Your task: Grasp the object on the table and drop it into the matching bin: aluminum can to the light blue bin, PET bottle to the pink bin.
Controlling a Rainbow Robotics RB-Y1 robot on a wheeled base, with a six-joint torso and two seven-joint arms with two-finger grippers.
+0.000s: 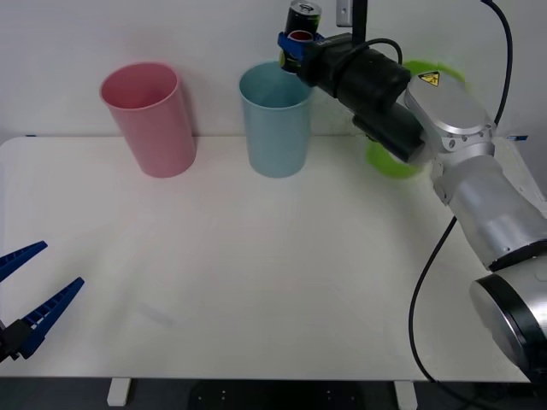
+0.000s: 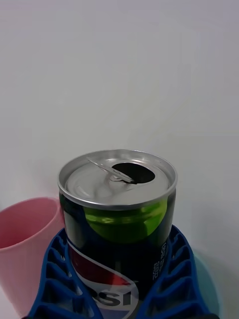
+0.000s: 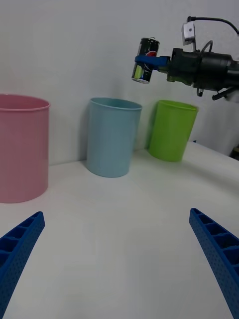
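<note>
While aloft – one can, three bins.

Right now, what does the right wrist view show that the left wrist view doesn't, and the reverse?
Right wrist view alone: the aluminum can seen close, its silver top with the pull-tab opening, blue fingers on both sides.

Left wrist view alone: the lime green bin, the white table, the open left gripper well above it, and the right gripper raised above the bins.

Both: the can, the pink bin and the light blue bin.
</note>
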